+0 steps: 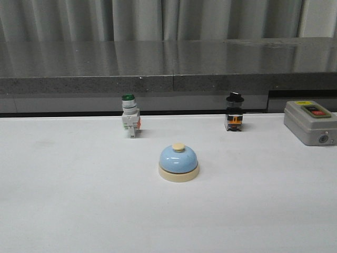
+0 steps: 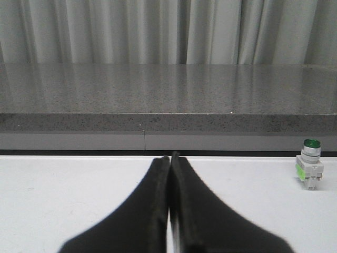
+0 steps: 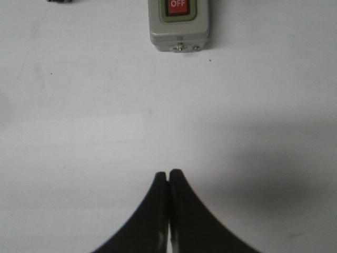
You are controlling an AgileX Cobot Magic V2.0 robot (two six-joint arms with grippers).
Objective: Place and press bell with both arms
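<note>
Nearest the front camera: small light-blue dome-shaped desk bell (image 1: 179,162) with cream base and cream button, upright mid white tabletop (image 1: 63,200), now touched by neither arm. Behind it stand a green-capped white push-button switch (image 1: 130,115) and a black-knobbed selector switch (image 1: 235,112); a grey box with red OFF button (image 1: 311,122) sits far right. Left pincer (image 2: 169,159) closed, empty. Right pincer (image 3: 168,174) closed, empty, over bare tabletop near the grey box. Neither arm shows in front view. Judgement: task at end, bell placed and pressed; next, finish withdrawing right arm. No containers seen.
</note>
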